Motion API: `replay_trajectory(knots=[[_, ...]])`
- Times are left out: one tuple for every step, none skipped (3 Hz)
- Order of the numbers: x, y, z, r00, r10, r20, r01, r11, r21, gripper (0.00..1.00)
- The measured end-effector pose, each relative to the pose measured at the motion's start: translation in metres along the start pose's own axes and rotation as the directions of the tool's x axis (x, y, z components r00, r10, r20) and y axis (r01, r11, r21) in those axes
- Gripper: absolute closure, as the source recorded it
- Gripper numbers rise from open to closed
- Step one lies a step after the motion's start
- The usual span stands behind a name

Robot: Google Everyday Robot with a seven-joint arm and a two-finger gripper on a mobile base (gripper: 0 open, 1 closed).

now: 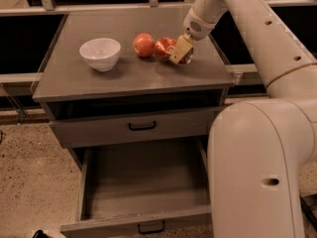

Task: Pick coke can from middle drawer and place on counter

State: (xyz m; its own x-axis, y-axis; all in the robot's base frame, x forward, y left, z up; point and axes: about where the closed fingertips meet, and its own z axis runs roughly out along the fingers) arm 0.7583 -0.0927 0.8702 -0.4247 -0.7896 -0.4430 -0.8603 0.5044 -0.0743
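Note:
The coke can [165, 48] is red and lies on its side on the counter [99, 78], right beside the red apple [143, 44]. My gripper [181, 51] is at the can's right end with its tan fingers [180, 48] opening around it, low over the counter. The arm reaches in from the upper right. The middle drawer [143, 197] is pulled fully open below and holds nothing that I can see. Its black handle [151, 227] is at the bottom edge.
A white bowl [100, 53] sits on the counter's left part. The grey drawer above [133, 127] is shut. My large white arm [257, 152] fills the right side in front of the cabinet. Speckled floor lies to the left.

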Motion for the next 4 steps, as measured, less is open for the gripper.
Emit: replay_trajectory(knots=[[0.0,0.0,0.0,1.0,0.0,0.0,0.0,1.0,0.0,0.27],[0.0,0.0,0.0,1.0,0.0,0.0,0.0,1.0,0.0,0.04],[0.0,0.0,0.0,1.0,0.0,0.0,0.0,1.0,0.0,0.0],[-0.004,-0.001,-0.014,0.997,-0.068,0.028,0.067,0.9974,0.024,0.0]])
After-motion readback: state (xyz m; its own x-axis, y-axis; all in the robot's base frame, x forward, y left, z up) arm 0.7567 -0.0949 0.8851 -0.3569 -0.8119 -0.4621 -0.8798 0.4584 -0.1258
